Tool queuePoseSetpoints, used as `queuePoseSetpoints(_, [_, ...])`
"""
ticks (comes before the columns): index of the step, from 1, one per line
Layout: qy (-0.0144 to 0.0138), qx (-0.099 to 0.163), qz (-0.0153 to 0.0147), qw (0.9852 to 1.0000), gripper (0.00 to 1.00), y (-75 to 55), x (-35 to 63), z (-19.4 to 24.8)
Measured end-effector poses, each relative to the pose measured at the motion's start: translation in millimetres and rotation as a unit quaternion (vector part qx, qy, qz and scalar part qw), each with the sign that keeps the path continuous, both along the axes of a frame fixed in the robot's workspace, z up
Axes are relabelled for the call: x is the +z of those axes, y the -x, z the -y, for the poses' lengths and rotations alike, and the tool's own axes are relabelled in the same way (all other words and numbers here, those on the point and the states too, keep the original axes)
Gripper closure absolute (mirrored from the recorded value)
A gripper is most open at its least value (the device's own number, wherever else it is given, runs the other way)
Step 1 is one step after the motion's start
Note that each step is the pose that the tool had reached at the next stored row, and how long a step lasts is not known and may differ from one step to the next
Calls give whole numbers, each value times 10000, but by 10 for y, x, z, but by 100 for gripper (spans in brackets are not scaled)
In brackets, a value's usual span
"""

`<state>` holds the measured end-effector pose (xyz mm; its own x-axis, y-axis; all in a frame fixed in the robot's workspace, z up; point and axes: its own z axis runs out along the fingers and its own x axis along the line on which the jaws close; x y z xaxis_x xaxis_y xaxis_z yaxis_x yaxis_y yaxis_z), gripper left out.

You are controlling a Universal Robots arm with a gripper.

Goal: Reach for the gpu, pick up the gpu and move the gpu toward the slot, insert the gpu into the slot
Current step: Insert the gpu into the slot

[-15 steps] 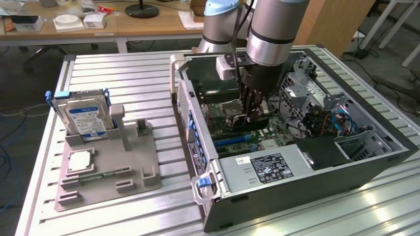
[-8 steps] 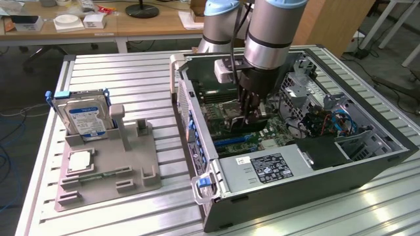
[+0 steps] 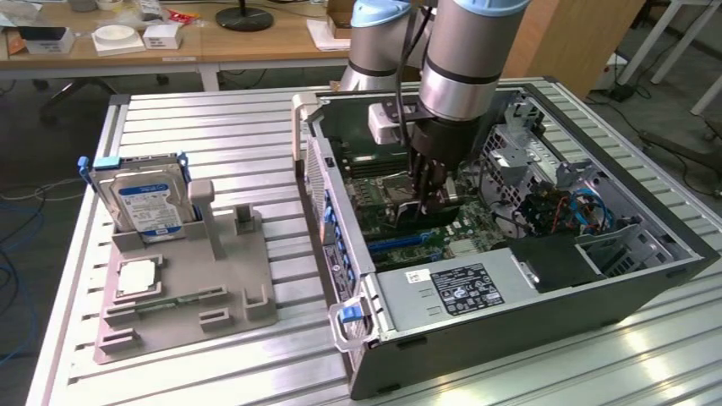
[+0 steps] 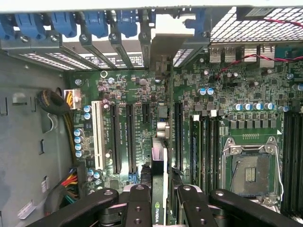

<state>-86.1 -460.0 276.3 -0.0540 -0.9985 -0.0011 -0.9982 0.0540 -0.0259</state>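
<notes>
Jaws: closed on the gpu (image 4: 157, 189), one finger on each flat face, near its top edge.
Gripper (image 3: 434, 196): low inside the open case (image 3: 631, 279), over the motherboard (image 3: 390, 199).
Gpu position: held edge-down, its bracket end pointing toward the rear bracket bays (image 4: 142, 45); it hangs in line with a slot (image 4: 159, 130), and whether it has seated I cannot tell.
Stiffness: likely a rigid, thin card that will not sag in the grip.
Weight: looks light.
Fragility: probably delicate; edge contacts and surface parts would suffer from twisting or a skewed push.
Hold: pinching the bare faces near the upper edge seems right, keeping the card square.
Elsewhere: hard drive (image 3: 144, 199) stands in the grey fixture (image 3: 181, 326) outside.
</notes>
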Motion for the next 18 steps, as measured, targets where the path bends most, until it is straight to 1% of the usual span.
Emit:
queuePoseSetpoints(9, [2, 1, -1, 10000, 74, -6, -55, 0])
queuePoseSetpoints(18, [2, 1, -1, 10000, 74, 27, -93, 0])
